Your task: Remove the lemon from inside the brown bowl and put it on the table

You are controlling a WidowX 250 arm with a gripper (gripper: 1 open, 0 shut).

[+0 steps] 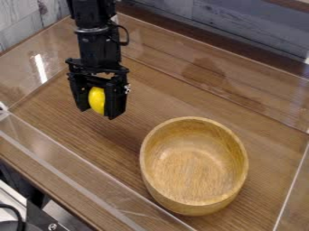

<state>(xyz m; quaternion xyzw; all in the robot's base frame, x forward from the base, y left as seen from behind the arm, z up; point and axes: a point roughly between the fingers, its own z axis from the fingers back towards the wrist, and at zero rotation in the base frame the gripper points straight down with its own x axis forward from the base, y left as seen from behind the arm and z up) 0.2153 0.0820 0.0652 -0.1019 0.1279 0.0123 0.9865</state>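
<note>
The yellow lemon [97,98] sits between the black fingers of my gripper [97,106], which is shut on it. The gripper hangs over the table [193,77] at the left, well away from the brown bowl [194,164]. The bowl stands at the lower right, and its wooden inside shows nothing in it. Whether the lemon touches the tabletop I cannot tell; the fingertips are close to the surface.
Clear acrylic walls [72,194] border the table along the front and left sides. A grey plank wall [241,23] rises behind the table. Dark equipment [49,221] shows below the front edge.
</note>
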